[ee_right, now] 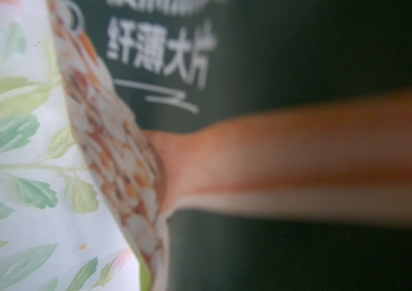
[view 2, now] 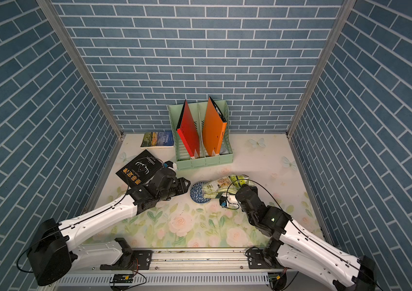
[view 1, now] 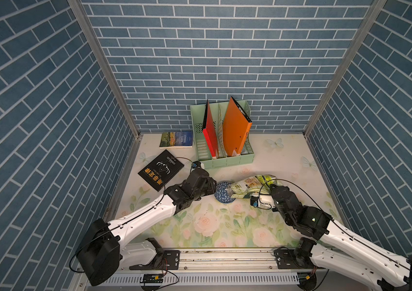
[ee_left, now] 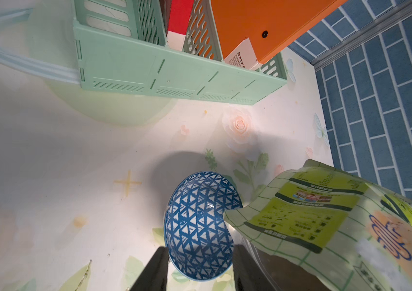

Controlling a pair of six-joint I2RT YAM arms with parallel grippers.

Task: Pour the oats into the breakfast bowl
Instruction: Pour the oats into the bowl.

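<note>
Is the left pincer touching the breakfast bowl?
No. In the left wrist view the left pincer only seems to flank the breakfast bowl; it is up above and beside it.

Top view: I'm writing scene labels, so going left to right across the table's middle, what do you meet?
black book → left gripper → breakfast bowl → oat pouch

Twin overhead views, two wrist close-ups

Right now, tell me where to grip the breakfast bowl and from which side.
Probably across the breakfast bowl's round wall, from the left gripper's side: the oat pouch leans over the opposite side, and that gripper's open jaws are up beside the bowl.
</note>
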